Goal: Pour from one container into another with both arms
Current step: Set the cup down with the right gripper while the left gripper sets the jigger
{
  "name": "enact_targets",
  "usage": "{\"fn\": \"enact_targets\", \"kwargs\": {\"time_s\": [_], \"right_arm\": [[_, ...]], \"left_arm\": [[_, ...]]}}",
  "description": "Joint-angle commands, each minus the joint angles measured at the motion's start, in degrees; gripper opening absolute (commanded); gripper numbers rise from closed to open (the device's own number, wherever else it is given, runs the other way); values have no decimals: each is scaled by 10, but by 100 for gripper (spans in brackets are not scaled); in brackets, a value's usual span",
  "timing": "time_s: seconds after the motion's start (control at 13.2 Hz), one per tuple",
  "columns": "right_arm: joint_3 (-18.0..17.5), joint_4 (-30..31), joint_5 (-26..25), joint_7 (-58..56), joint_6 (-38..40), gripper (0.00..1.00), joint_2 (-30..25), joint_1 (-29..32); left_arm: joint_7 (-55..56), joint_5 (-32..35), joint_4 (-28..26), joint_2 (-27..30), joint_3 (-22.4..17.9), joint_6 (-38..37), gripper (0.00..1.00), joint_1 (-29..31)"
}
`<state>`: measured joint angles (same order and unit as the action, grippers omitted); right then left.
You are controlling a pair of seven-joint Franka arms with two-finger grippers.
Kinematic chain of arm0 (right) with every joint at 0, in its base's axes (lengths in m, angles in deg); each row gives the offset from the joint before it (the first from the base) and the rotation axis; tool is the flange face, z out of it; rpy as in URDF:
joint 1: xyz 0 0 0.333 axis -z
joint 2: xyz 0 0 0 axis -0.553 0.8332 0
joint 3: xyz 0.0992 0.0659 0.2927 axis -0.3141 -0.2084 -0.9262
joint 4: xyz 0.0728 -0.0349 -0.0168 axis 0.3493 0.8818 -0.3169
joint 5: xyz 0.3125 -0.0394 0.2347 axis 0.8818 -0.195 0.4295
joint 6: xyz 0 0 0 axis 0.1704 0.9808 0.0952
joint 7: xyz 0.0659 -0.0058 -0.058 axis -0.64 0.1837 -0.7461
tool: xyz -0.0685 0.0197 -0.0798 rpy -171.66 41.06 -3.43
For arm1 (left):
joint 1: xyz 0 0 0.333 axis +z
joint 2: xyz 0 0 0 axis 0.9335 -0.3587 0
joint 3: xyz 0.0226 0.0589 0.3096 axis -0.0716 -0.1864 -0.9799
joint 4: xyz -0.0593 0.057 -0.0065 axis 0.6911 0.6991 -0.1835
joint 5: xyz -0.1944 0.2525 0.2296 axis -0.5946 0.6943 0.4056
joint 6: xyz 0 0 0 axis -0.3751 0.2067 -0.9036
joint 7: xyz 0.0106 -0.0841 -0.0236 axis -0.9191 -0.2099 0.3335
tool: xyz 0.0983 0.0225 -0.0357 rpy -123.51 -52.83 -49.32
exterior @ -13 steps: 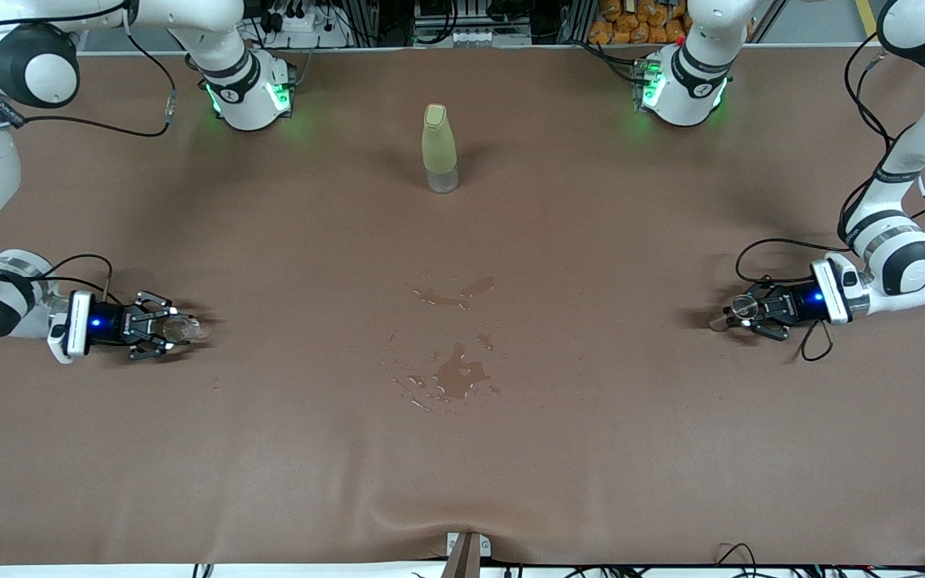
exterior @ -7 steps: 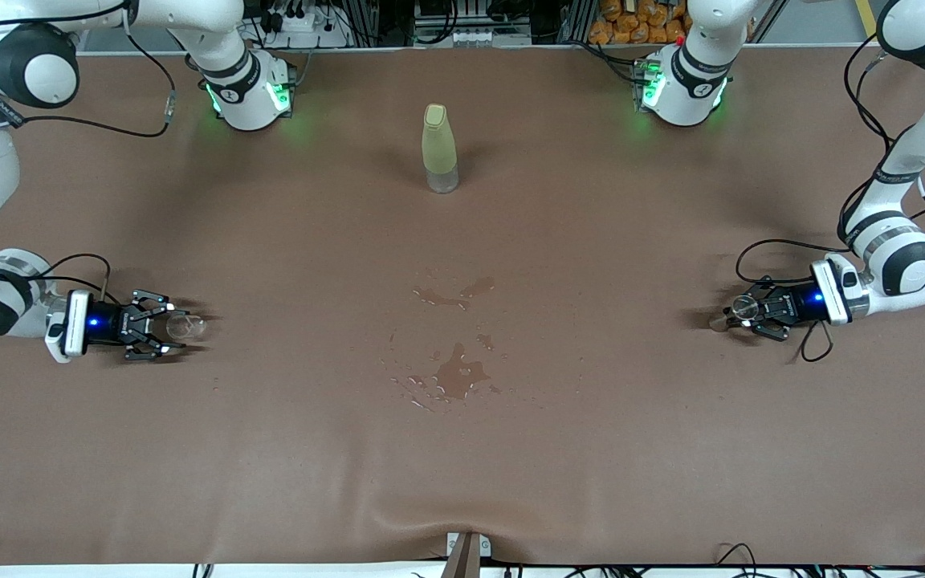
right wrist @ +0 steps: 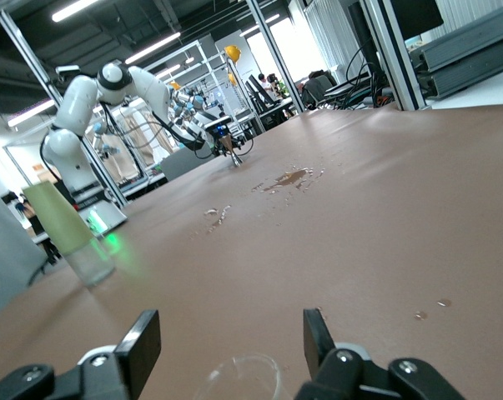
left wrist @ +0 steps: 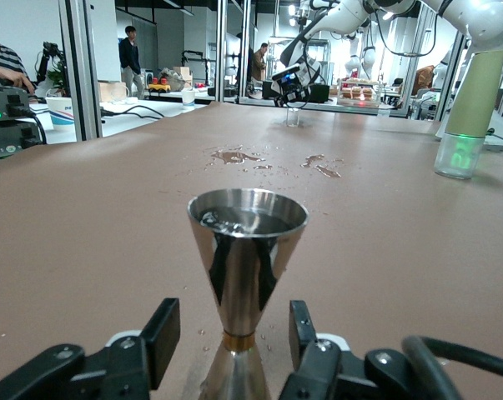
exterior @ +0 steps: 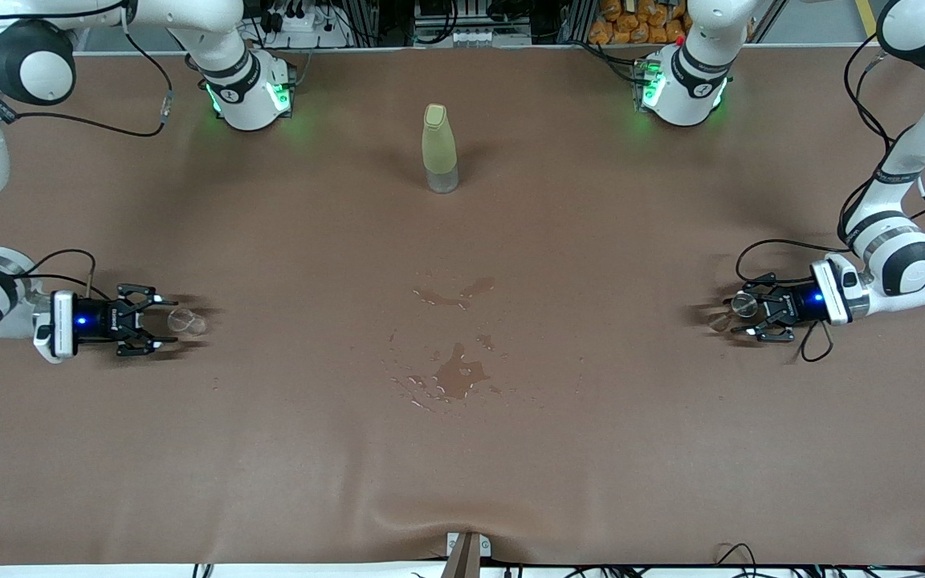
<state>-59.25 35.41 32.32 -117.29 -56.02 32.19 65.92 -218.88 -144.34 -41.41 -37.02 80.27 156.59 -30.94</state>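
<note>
The glass cup (exterior: pixel 186 321) stands upright on the brown worktop (exterior: pixel 462 449) toward the right arm's end, clear and round; in the right wrist view only its rim (right wrist: pixel 244 372) shows, low between the two black fingers (right wrist: pixel 143 346); the right end effector (exterior: pixel 164 321) lies low over the worktop just beside the cup, its jaws spread apart and not touching the glass, with the cup just off its fingertips.

The steel jigger (exterior: pixel 742 305) stands upright at the left arm's end of the worktop; the left wrist view shows its hourglass body (left wrist: pixel 246 267) with liquid in the upper cup and a brass band at the waist; the left end effector (exterior: pixel 734 315) sits around it, fingers (left wrist: pixel 161 337) spread on either side of the waist with a gap showing on each side, so the jaws are apart rather than clamped.

Between the two ends, near the middle of the worktop, lie wet patches and droplets (exterior: pixel 456 376); farther from the front camera than these stands a tall yellow-green bottle (exterior: pixel 439 148), upright and well apart from both vessels.
</note>
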Motion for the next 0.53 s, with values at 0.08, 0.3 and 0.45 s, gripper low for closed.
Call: {"fn": "enact_targets", "kwargs": {"time_s": [0.08,0.3,0.45], "right_arm": [[-13,-18,-18,107,32,90,-37,2],[-28,-58,-14,254,32,92,-73,-4],[-60,-92,-14,345,32,93,-83,-4]], "left_arm": [[93,68,39,5,-3,-13,100,21],[179,110,90,13,-3,-58,100,31],[255,124,109,34,-3,-79,100,32]]}}
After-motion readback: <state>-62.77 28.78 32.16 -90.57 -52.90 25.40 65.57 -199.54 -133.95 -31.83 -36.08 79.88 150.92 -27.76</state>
